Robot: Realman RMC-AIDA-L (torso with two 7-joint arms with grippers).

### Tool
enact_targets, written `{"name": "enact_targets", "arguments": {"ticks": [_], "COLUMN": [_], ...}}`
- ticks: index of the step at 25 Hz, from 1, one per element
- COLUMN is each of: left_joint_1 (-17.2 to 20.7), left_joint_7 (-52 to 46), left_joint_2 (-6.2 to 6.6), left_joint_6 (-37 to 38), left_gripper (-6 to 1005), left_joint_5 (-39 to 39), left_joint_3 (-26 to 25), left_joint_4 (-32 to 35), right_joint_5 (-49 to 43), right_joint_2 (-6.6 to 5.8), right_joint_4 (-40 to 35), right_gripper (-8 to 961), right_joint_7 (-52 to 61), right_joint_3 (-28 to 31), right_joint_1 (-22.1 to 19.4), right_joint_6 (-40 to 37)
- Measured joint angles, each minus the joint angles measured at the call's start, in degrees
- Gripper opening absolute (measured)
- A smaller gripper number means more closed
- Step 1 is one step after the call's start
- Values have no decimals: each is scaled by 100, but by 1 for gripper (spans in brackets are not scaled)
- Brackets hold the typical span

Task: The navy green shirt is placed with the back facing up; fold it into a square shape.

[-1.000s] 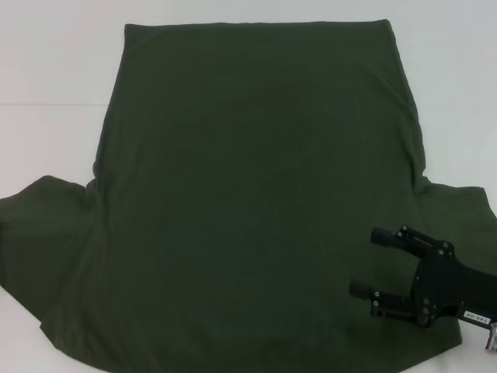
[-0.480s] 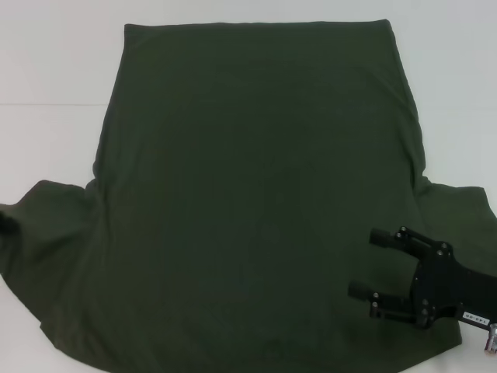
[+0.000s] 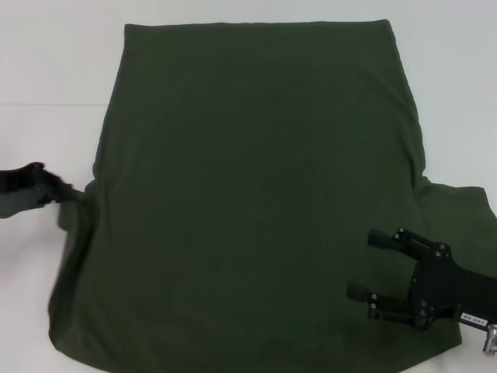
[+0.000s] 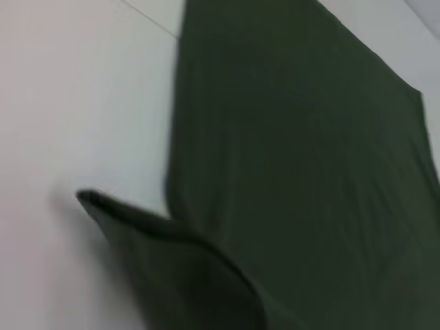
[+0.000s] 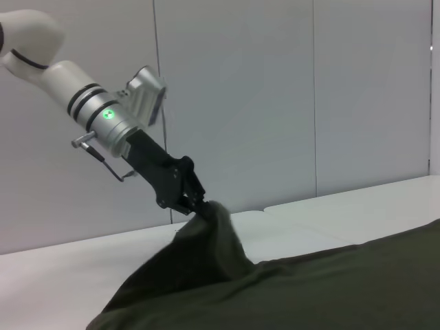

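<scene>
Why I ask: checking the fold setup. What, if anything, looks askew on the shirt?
Only the left sleeve: the left gripper has pinched it and lifted it into a peak off the table. The rest of the navy green shirt lies flat; the right gripper hovers open over it.

White left arm (image 5: 65,82) with green light, black screw-studded right gripper (image 3: 380,272)

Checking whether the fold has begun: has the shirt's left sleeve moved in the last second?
Yes. The left gripper has lifted the left sleeve off the table, drawing it inward toward the navy green shirt body; the hem hasn't shifted.
</scene>
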Motion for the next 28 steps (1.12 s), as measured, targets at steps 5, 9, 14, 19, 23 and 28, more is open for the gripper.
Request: {"name": "enact_targets", "arguments": {"ticks": [5,9,14,19,23,28], "left_joint_1": [-98,-104,-18,189,355,461], "left_joint_7": [-4,23,331,933,1421,1653], "left_joint_2": [-134,-252,-255,-229,-236,-239], "left_joint_6": [128,-31,-219,-199,-179,-198], "left_gripper": [29,31,42,117,259,400], "left_joint_5": [-169,-328,-861,-1684,-1968,-1893], "left_joint_3": [49,69,44,12,4,46], "left_joint_4": [-63,-330,-1017,-1522,-1681,-1667], "right_joint_5": [-7,-7,-2,1,3,2], "right_joint_2": [0,2,8,9,9,9], "right_joint_4": [8,8,9,9,8,17], "right_gripper": [911,911,911,911,911,911], "right_joint_7": [0,0,0,0,-4,-7], "right_joint_3": [0,0,0,0,0,0], "right_joint_1": [-2,4,4,1,-13,-15], "right_joint_6": [1,1,1,1,1,0]}}
